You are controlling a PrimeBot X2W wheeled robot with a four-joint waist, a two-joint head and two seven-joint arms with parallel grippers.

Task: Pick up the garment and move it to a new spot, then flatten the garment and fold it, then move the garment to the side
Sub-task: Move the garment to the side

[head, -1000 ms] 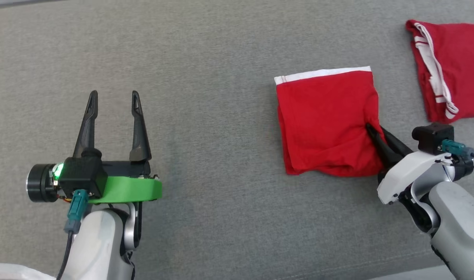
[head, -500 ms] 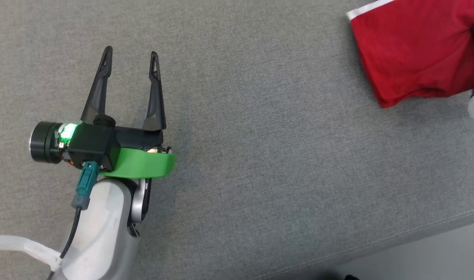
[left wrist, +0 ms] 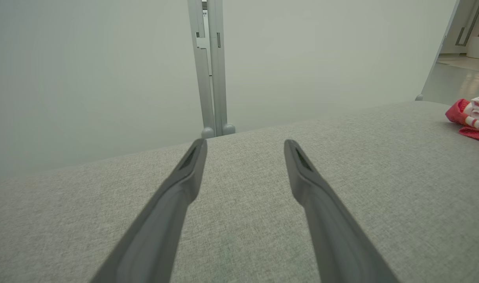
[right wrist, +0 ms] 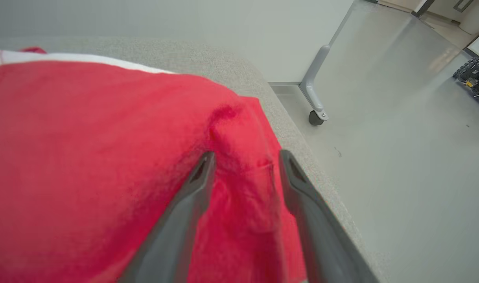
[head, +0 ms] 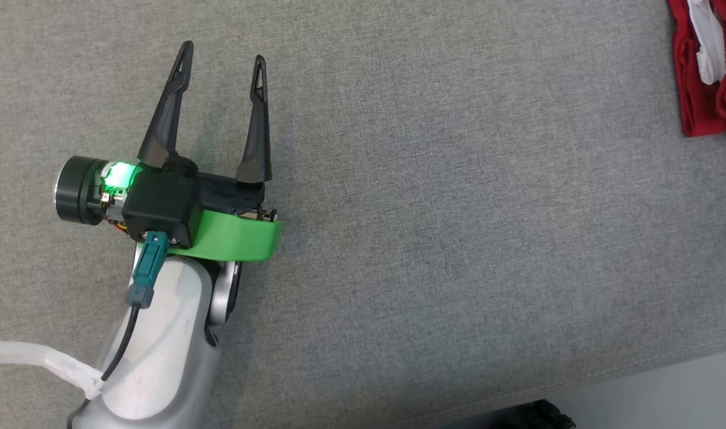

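Evidently the job is at its last step. The folded red cotton garment with a white hem band [right wrist: 86, 137] lies on top of the other folded red garment on the grey fabric-covered bench [head: 458, 238], close to its side edge, which is where a finished fold belongs. The right pincer [right wrist: 247, 154] sits over the cloth with jaws apart, a small pucker between them but nothing pinched, probably so the fold lies undisturbed. The left pincer [head: 223, 51], also spread wide and empty, hovers over bare bench, out of the way.
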